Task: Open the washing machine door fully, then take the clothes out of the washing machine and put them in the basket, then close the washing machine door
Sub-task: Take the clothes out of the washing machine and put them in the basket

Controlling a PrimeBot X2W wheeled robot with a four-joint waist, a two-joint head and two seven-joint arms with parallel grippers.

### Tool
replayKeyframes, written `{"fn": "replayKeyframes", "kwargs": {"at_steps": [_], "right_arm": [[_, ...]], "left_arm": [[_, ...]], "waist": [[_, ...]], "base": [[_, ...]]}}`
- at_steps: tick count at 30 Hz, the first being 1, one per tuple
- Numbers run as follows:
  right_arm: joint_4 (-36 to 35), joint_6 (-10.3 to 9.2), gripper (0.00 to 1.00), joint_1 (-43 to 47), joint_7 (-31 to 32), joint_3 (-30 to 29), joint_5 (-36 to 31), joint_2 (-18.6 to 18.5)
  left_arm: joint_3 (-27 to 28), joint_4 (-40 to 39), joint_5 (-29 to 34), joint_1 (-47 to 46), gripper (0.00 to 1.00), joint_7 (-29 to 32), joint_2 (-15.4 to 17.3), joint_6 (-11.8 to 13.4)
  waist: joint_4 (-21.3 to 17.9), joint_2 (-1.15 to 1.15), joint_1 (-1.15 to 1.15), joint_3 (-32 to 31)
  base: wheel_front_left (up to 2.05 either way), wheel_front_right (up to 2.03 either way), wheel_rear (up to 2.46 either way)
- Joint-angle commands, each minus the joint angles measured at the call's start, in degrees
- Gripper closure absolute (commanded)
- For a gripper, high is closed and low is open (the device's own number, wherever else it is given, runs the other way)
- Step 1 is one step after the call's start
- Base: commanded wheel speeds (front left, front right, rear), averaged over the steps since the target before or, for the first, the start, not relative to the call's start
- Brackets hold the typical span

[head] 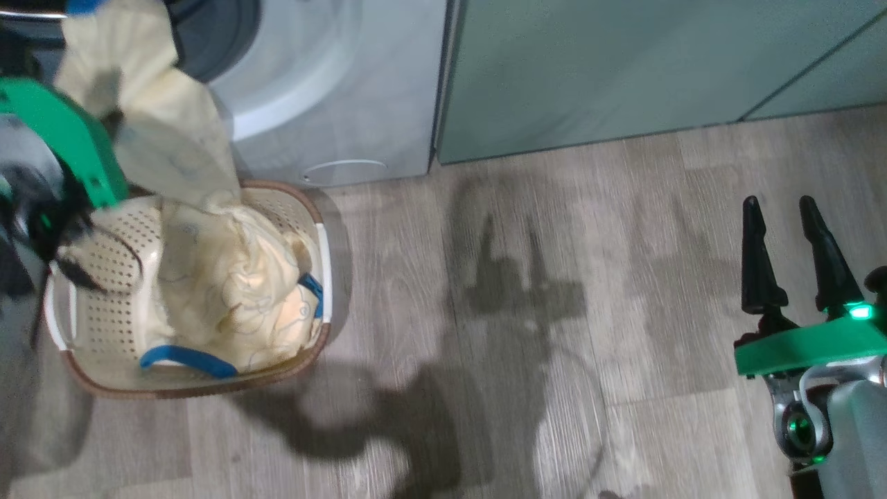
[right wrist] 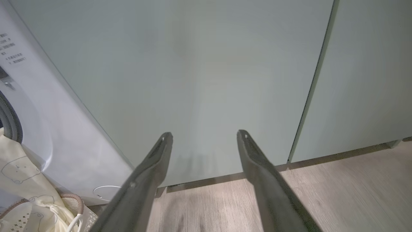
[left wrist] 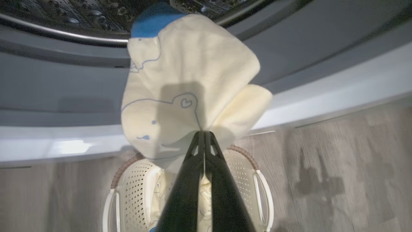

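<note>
Two arms, but only my left one matters for the coming move. The washing machine (head: 332,90) stands at the top left of the head view, with sage cabinets (head: 624,69) beside it. The basket (head: 104,326) sits on the floor against the washer's front and holds a heap of the clothes (head: 235,298). One more cream garment (head: 166,138) hangs long and near-vertical from the washer's mouth down into the basket, its lower end touching the heap. My left gripper (left wrist: 204,132) has its fingers pressed together, pinching a fold of that garment, with the basket straight below. I can't tell whether the garment's blue top end is snagged on the drum lip or merely in front of it. My right gripper (head: 779,202) stands spread and empty over bare floor, well apart, so the release falls to the left.
</note>
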Motion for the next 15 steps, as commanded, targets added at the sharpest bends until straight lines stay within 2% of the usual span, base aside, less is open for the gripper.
{"fn": "replayKeyframes", "kwargs": {"at_steps": [1,6,9,15], "right_arm": [[-1.54,0.25,0.0,1.05,-0.54,0.88,-0.3,-0.1],[-1.58,0.25,0.0,1.68,-0.54,0.83,-0.76,-0.1],[-1.7,0.25,0.0,1.77,-0.54,0.81,-1.02,-0.1],[-2.06,0.25,0.0,1.31,-0.54,0.87,-1.58,-0.1]], "left_arm": [[2.18,-2.3,-0.36,0.38,1.0,-0.54,3.41,0.54],[2.77,-9.64,-1.22,11.16,1.0,-1.4,2.82,4.71],[3.83,-12.92,-3.0,17.23,1.0,-2.14,1.29,7.09],[4.13,-13.2,-2.78,24.01,1.0,-5.86,-1.13,10.83]], "waist": [[0.53,0.0,0.01,-0.85],[1.16,0.0,0.01,-2.11],[1.38,0.0,0.01,-2.17],[1.4,0.0,0.01,-0.85]], "base": [[0.0,0.0,0.0],[0.0,0.0,0.0],[0.0,0.0,0.0],[0.0,0.0,0.0]]}}
